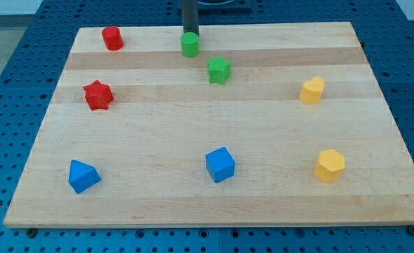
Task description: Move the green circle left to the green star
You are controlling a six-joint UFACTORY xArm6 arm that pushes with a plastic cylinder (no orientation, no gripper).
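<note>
My tip is seen at the view's top, set just at twelve o'clock of the green circle, seemingly touching it; nothing is gripped, a bare rod being all there is. The green star is found near, at four o'clock of the circle, apart from it on the wooden board.

The dark rod hangs straight down from the view's top, my tip low, near the worktop's far edge.
</note>
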